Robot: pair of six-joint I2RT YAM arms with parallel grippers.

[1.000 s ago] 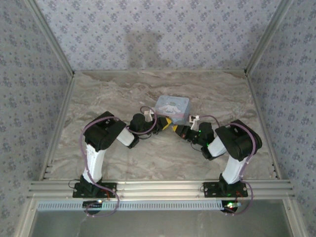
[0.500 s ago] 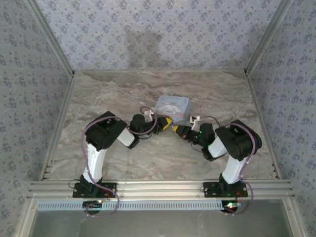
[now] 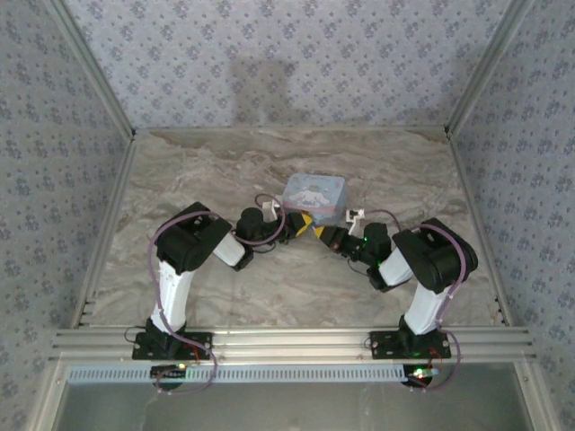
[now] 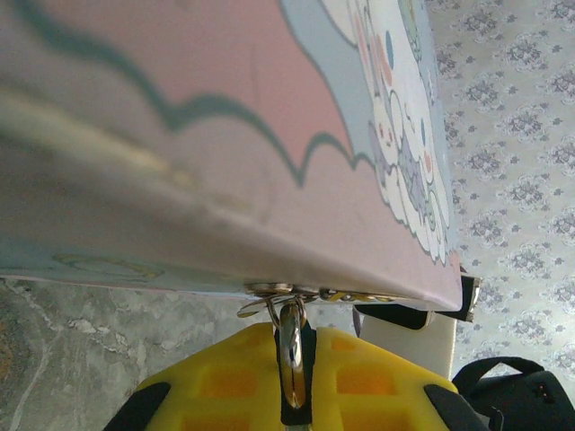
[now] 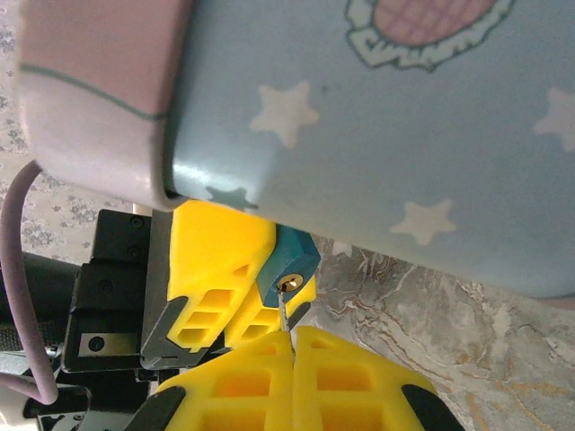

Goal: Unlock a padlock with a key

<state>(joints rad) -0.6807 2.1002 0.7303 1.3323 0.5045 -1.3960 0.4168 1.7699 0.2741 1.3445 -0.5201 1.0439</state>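
Note:
The tiny dark-blue padlock (image 5: 287, 259) hangs at the front edge of the light-blue tin (image 3: 314, 194). My left gripper (image 3: 302, 224) is shut on it, its yellow fingers (image 5: 220, 247) on either side of the body. In the left wrist view the shiny shackle (image 4: 292, 346) sits between the pads of the left gripper (image 4: 292, 339) and reaches up to the tin's metal hasp (image 4: 274, 290). My right gripper (image 5: 292, 339) is shut on the key (image 5: 284, 314), whose thin blade tip is at the brass keyhole (image 5: 288, 283). In the top view the right gripper (image 3: 322, 234) faces the left one.
The tin with the white cartoon figure stands on the marble table (image 3: 216, 171) just behind both grippers. Patterned walls and metal posts (image 3: 476, 81) close the table on three sides. A rail (image 3: 287, 343) runs along the near edge.
Hardly anything differs; the right arm has shifted very slightly and both grips are the same.

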